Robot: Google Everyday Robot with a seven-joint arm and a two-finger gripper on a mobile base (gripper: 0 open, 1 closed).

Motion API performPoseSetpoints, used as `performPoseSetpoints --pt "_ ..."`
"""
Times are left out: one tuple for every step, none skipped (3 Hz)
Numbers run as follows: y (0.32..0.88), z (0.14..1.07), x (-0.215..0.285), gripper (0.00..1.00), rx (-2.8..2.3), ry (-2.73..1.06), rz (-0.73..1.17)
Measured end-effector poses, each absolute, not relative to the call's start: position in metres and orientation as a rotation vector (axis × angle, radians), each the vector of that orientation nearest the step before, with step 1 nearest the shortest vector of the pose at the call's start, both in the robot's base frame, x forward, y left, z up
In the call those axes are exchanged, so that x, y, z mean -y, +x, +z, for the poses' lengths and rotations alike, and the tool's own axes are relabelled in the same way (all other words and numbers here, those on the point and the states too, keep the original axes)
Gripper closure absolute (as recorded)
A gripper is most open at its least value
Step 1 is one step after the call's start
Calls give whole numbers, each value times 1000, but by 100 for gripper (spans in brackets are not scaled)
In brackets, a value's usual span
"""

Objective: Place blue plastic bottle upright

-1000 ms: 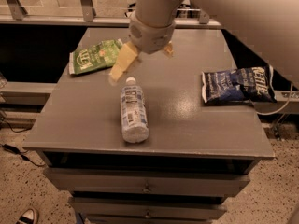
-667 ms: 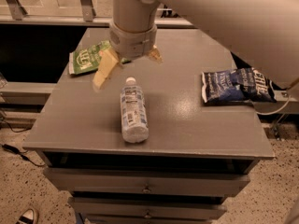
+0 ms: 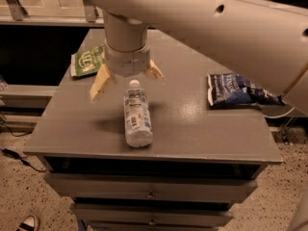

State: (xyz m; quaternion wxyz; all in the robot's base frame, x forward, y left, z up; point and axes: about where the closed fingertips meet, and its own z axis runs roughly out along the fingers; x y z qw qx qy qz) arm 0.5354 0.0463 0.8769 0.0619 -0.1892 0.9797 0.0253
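The blue plastic bottle (image 3: 136, 115) lies on its side near the middle of the grey cabinet top (image 3: 187, 124), white cap pointing away from me, base toward the front edge. Its white-and-dark-blue label faces up. My gripper (image 3: 127, 81) hangs just above and behind the cap end. Its two cream fingers are spread wide, one (image 3: 100, 83) to the left of the cap and one (image 3: 155, 71) to the right. It holds nothing.
A green chip bag (image 3: 87, 60) lies at the back left of the top. A dark blue chip bag (image 3: 238, 90) lies at the right. My arm crosses the upper part of the view. Drawers sit below the front edge.
My gripper has moved left and toward the front, and down, from behind the bottle to right over its cap end. The bottle has not moved.
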Motion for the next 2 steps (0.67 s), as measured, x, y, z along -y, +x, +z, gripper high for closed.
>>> performPoseSetpoints --pt "530 866 -43 0 -2994 -407 45" --pt "522 855 -42 0 -3020 -321 30"
